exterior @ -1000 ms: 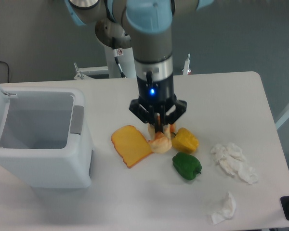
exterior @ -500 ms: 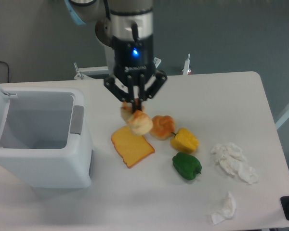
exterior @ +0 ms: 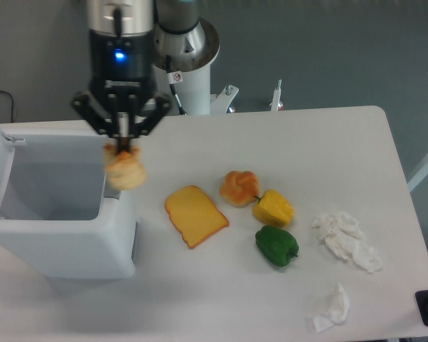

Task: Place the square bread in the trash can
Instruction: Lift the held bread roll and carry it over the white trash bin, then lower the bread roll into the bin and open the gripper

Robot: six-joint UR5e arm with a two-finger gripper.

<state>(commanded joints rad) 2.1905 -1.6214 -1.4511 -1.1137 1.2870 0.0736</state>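
Trash can (exterior: 57,242) far left on tabletop (exterior: 321,142), lid flipped open, grey latch (exterior: 114,178) on right wall. Pincer (exterior: 123,148) right above can's right rim, pinching pale bread roll (exterior: 125,173) that dangles over latch side. Square bread (exterior: 195,214), flat orange-crusted slice, lies on tabletop just right of can, untouched. Next, round bun (exterior: 240,187) touching yellow pepper (exterior: 274,208), green pepper (exterior: 277,246) just below. Far right, crumpled tissues (exterior: 346,240), one more wad (exterior: 332,308) near front edge.
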